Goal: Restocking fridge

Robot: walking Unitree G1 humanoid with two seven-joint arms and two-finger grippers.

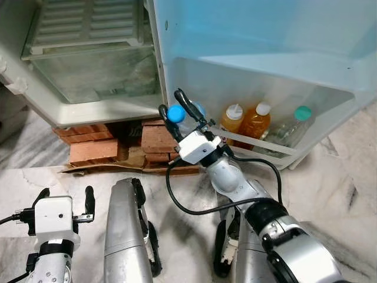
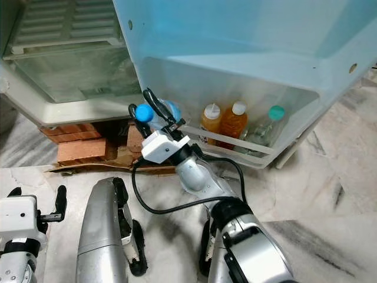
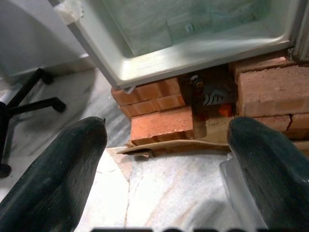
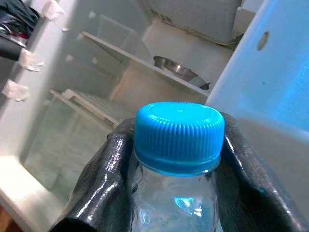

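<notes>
The right hand (image 1: 172,110) grips a clear bottle (image 4: 176,193) just under its blue cap (image 4: 179,136), at the left end of the fridge door's lower shelf (image 1: 277,147). The right wrist view shows a finger pressed on each side of the neck, with a steel bowl (image 4: 176,68) on an inner fridge shelf beyond. Two orange bottles (image 1: 246,122) and a green-capped one (image 1: 291,127) stand in the door shelf. The left hand (image 1: 65,203) hangs low with fingers spread wide; its wrist view shows the bricks (image 3: 164,123) under the fridge (image 1: 88,76).

It was a home kitchen. An open fridge (image 1: 88,71) on bricks (image 1: 94,150) stood beyond the right gripper (image 1: 175,112), over marble floor (image 1: 347,177).
</notes>
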